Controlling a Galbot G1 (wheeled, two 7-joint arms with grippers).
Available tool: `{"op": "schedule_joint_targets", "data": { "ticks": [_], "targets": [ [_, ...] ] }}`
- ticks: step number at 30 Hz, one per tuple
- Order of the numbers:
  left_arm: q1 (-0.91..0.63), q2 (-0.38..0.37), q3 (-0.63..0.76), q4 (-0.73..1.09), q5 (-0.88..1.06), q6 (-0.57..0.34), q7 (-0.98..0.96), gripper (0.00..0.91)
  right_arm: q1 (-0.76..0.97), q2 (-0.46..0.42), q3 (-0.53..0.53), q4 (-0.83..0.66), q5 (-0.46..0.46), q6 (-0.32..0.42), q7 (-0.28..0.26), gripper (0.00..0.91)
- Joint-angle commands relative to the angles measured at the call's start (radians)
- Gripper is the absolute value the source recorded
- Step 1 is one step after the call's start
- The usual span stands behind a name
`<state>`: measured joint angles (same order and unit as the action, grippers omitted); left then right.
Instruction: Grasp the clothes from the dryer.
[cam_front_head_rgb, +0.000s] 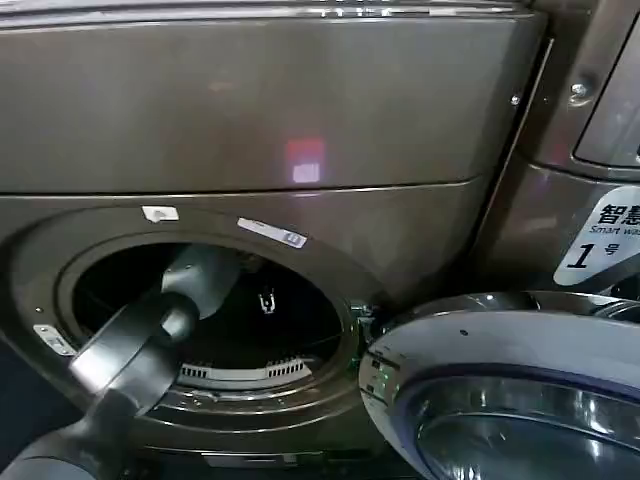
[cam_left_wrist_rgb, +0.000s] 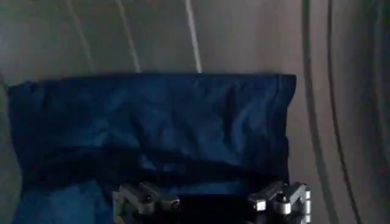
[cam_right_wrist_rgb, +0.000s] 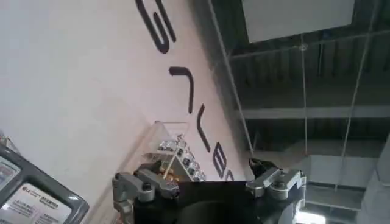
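The dryer (cam_front_head_rgb: 250, 110) is a brown-bronze front-loader with its round porthole (cam_front_head_rgb: 215, 310) open. My left arm (cam_front_head_rgb: 150, 340) reaches through the porthole into the dark drum. In the left wrist view, the clothes are a dark blue folded garment (cam_left_wrist_rgb: 152, 122) lying against the steel drum wall (cam_left_wrist_rgb: 347, 91). My left gripper (cam_left_wrist_rgb: 210, 206) hangs over the garment, open with its fingers wide apart and nothing between them. My right gripper (cam_right_wrist_rgb: 207, 182) is parked away from the dryer, open, and points up at a white wall.
The dryer's door (cam_front_head_rgb: 500, 400), white-rimmed with a glass bowl, stands swung open at the lower right. A white hexagonal sticker with "1" (cam_front_head_rgb: 600, 240) sits on the brown panel to the right. The porthole rim loosely surrounds my left arm.
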<state>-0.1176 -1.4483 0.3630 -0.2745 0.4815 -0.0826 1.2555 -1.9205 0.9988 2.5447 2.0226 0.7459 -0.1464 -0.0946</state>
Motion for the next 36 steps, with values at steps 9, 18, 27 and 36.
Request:
{"op": "schedule_joint_targets", "data": {
  "ticks": [9,18,27,36],
  "targets": [
    [0.005,0.002,0.018,0.019,0.018,-0.004,0.027,0.102,0.001,-0.006,0.001,-0.003,0.000,0.001,0.002,0.907],
    [0.006,0.006,0.016,0.018,0.014,-0.004,0.034,0.000,-0.004,-0.002,0.008,-0.005,0.001,0.001,0.001,0.907],
    [0.023,0.008,-0.053,-0.018,-0.088,0.021,-0.049,0.000,-0.002,0.000,0.010,-0.003,0.002,0.002,0.002,0.907],
    [0.083,0.035,-0.228,-0.131,-0.211,0.068,-0.188,0.000,-0.009,0.002,0.018,-0.003,0.003,0.003,0.002,0.907]
  ]
}}
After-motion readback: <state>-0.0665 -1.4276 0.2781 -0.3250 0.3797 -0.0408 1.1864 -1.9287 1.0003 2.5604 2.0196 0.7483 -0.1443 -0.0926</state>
